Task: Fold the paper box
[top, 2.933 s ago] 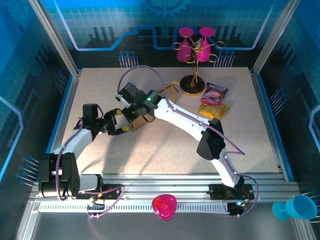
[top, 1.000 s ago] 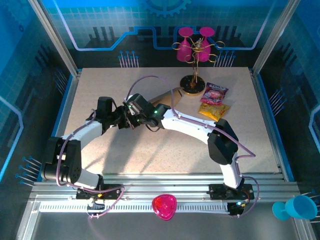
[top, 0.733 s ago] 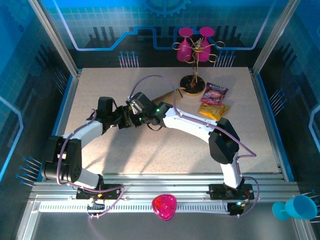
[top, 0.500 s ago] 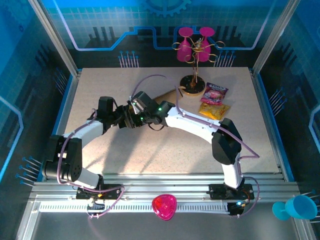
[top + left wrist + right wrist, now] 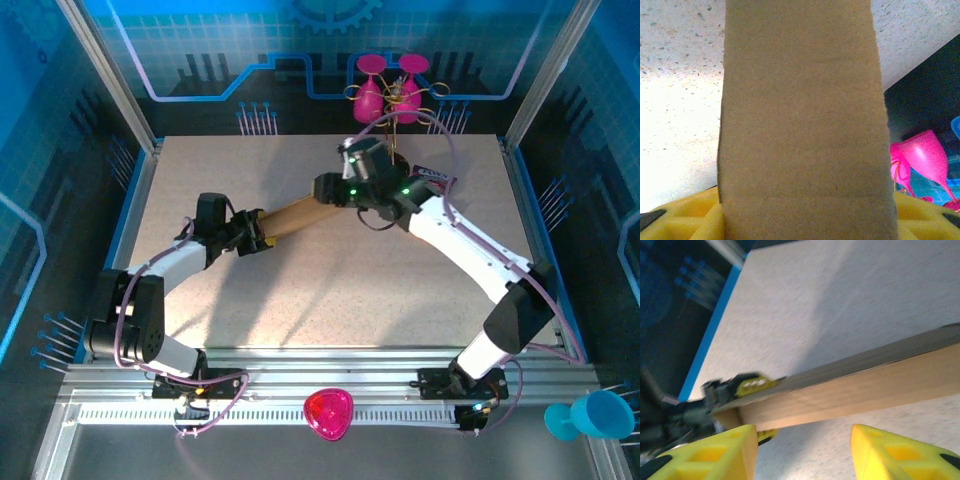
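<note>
The paper box (image 5: 295, 213) is a long brown cardboard piece running from left of centre up toward the right. My left gripper (image 5: 250, 236) is shut on its left end. In the left wrist view the paper box (image 5: 800, 120) covers the middle, with a yellow finger (image 5: 685, 215) on each side at the bottom. My right gripper (image 5: 325, 189) hovers by the box's right end, open and holding nothing. In the right wrist view the right gripper (image 5: 801, 432) shows its fingers spread, with the paper box (image 5: 855, 385) lying across beyond them, apart from both.
A wire stand with pink cups (image 5: 385, 90) stands at the back, close behind the right arm. Part of a purple snack bag (image 5: 437, 178) peeks out beside that arm. A pink heart-shaped bowl (image 5: 328, 412) and a blue cup (image 5: 597, 415) sit off the table near the front rail.
My right gripper has opened, let go of the box near the left gripper and swung up and right to the box's far end. The left gripper keeps its hold.
</note>
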Robot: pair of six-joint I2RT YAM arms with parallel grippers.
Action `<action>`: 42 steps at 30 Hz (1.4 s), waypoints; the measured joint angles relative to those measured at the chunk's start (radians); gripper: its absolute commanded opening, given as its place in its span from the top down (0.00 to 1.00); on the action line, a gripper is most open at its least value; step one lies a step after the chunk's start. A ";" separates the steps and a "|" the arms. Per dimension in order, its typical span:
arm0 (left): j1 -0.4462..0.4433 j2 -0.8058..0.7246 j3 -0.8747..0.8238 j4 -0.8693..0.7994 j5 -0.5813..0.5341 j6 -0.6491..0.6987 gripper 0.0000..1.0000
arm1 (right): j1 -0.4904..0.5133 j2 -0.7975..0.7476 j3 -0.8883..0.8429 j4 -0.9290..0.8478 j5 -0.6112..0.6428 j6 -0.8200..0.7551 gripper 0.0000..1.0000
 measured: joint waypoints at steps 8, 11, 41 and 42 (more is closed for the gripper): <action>0.036 -0.002 0.000 -0.007 0.005 0.000 0.47 | -0.238 -0.010 -0.078 0.012 -0.077 -0.194 0.57; 0.043 -0.002 0.000 -0.008 0.008 0.000 0.47 | -0.234 0.039 -0.034 0.003 -0.111 -0.337 0.54; 0.098 -0.007 0.029 -0.092 0.057 0.000 0.46 | -0.251 0.364 0.255 -0.024 -0.225 -0.988 0.59; 0.100 -0.007 0.029 -0.094 0.058 0.000 0.46 | -0.251 0.370 0.263 -0.023 -0.226 -0.988 0.61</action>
